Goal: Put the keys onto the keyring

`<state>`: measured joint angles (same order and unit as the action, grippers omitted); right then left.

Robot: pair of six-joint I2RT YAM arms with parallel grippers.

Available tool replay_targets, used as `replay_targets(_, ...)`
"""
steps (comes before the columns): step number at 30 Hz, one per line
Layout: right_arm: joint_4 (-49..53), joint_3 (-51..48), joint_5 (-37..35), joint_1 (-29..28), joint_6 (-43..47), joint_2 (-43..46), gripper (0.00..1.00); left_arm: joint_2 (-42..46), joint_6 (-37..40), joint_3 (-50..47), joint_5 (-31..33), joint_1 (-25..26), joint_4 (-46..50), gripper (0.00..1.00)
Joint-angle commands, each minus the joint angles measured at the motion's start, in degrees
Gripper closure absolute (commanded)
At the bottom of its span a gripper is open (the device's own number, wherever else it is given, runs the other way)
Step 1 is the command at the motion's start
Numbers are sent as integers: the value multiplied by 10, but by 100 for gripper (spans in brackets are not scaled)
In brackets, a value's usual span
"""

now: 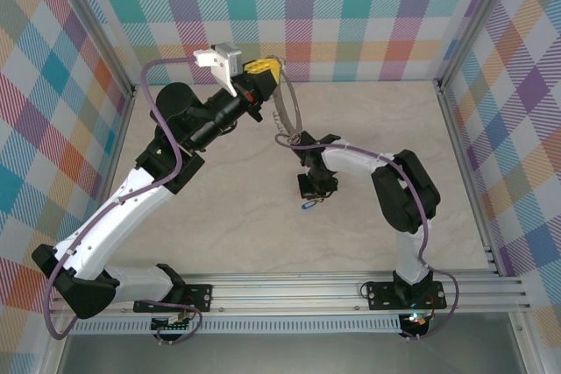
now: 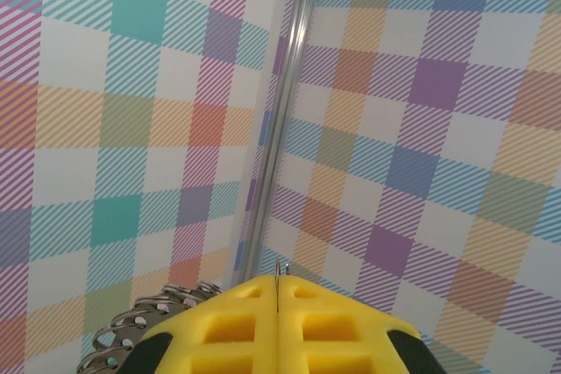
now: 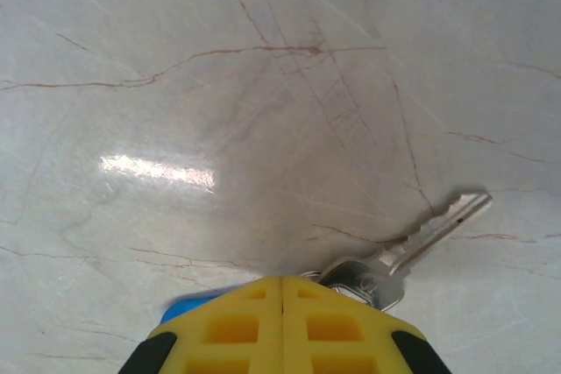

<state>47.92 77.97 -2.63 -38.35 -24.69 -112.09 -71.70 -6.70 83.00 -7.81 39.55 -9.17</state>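
The keyring (image 1: 288, 108), a large thin silver hoop, hangs in the air near the back wall. My left gripper (image 1: 263, 70) is shut on its wire. In the left wrist view the wire end pokes up between the closed yellow fingertips of the left gripper (image 2: 278, 281), and the keyring's small loops (image 2: 131, 326) bunch at the lower left. Over mid-table my right gripper (image 1: 313, 192) points down. In the right wrist view the right gripper (image 3: 282, 279) is shut, with the keys (image 3: 412, 238) at its tips. A silver blade sticks out to the right and a blue head (image 3: 182, 309) peeks out on the left.
The marble tabletop (image 1: 219, 216) is ringed by plaid walls and aluminium posts (image 2: 280, 120). A rail (image 1: 307, 291) runs along the near edge by the arm bases. The blue head of the keys (image 1: 306, 208) shows just below the right gripper from above.
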Motion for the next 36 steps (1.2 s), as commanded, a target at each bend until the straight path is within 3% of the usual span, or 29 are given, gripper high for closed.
replay_targets(1,17,17,-8,-2,10,23,100,10,-8,3,7,-5,-38,100)
replay_targets(14,-10,10,40,23,-4,46,100,3,-9,7,10,-5,-40,100)
replay_targets(15,-5,13,40,23,0,41,97,2,-9,7,10,-5,-40,100)
replay_targets(17,-1,12,40,23,8,35,82,-1,-9,8,10,-5,-41,100)
replay_targets(22,7,-1,34,21,29,26,64,-6,-9,11,9,-6,-42,100)
replay_targets(29,21,-10,9,11,36,22,61,-10,-10,12,10,-5,-46,100)
replay_targets(36,33,-28,0,9,-9,21,50,-13,-10,15,10,-6,-45,100)
